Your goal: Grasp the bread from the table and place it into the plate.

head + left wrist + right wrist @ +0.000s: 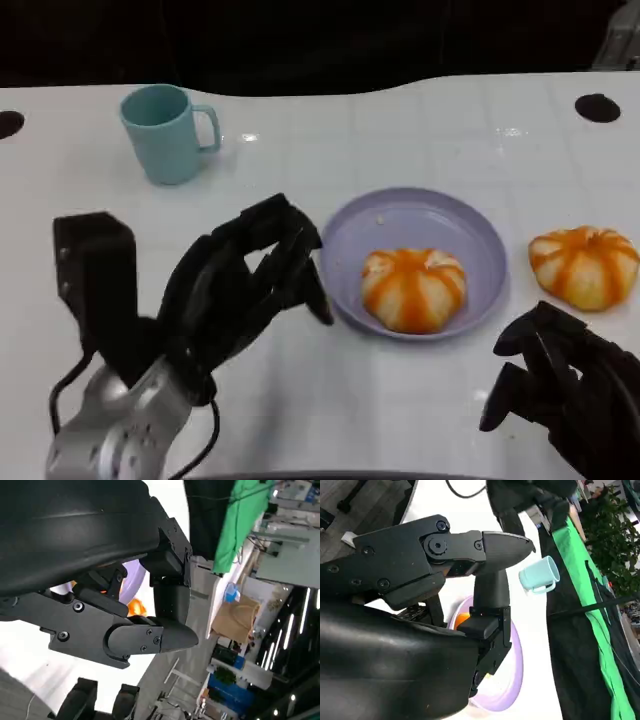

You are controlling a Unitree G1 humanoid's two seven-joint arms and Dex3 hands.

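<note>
A round orange-striped bread [413, 288] lies in the lavender plate [420, 214] at the table's middle. A second, similar bread [584, 264] sits on the table right of the plate. My left hand [240, 290] hovers just left of the plate, fingers nearly closed and holding nothing. My right hand [560, 385] sits low at the front right, below the second bread, fingers loosely curled with nothing in them. In the left wrist view, bits of the plate [134, 575] and bread [136, 607] peek past my fingers [150, 637]. The right wrist view shows the plate [512, 680] beyond the fingers [475, 547].
A light blue mug [165, 132] stands at the back left of the white table [420, 410]; it also appears in the right wrist view as the mug [539, 575]. Dark round holes mark the table at the far left [8, 122] and far right [597, 107].
</note>
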